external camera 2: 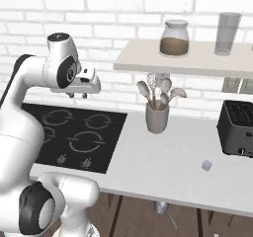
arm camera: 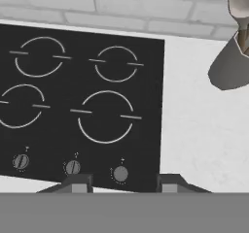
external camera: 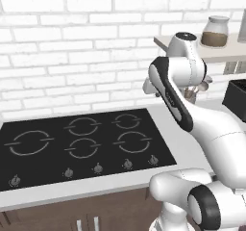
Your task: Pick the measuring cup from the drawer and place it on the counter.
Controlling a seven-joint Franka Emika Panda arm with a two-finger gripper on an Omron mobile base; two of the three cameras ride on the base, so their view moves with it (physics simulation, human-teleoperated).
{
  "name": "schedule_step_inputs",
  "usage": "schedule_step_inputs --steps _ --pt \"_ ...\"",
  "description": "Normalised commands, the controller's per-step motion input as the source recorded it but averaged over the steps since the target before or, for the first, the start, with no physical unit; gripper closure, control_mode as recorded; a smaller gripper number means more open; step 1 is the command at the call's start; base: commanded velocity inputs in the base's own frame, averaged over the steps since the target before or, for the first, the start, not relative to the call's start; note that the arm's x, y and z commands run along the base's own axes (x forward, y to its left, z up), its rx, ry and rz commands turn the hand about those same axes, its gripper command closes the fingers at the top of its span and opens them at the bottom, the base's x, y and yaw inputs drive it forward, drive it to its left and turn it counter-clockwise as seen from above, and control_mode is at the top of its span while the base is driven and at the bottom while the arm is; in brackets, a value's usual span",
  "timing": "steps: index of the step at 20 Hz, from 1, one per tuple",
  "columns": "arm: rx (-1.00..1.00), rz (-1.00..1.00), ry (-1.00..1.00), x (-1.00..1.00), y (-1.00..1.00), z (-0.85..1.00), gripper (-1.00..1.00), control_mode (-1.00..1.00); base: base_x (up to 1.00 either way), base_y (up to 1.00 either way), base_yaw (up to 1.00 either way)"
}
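Measuring cup [external camera 2: 162,208]: small round bowl of shiny grey metal with a long thin straight handle, at the bottom centre of the right base view below the front edge of the table [external camera 2: 163,167], its long axis running from the bowl down and to the right. Table: smooth pale grey-white top carrying a flat black glass cooktop [external camera 2: 74,137], a grey cylindrical utensil holder [external camera 2: 157,118] of spoons, and a boxy black toaster [external camera 2: 238,127]. Gripper [arm camera: 124,183]: two dark fingertips parted with nothing between them, over the cooktop's front edge.
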Motion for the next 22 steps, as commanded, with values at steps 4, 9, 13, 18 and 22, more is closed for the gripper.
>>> schedule_step_inputs --steps 4,9,13,18,22 --pt "0.0 -0.01 0.0 -0.26 -0.13 -0.05 -1.0 -1.0 0.0 0.0 0.0" --pt "0.02 -0.08 -0.01 -0.78 -0.63 -0.08 -1.0 -1.0 0.0 0.0 0.0" --pt "0.03 -0.17 0.0 -0.75 -0.85 -0.11 -1.0 -1.0 0.0 0.0 0.0" --pt "0.08 -0.29 0.0 -0.67 -1.0 -0.13 -1.0 -1.0 0.0 0.0 0.0" --pt "0.1 -0.33 0.0 -0.6 -1.0 -0.18 -1.0 -1.0 0.0 0.0 0.0"
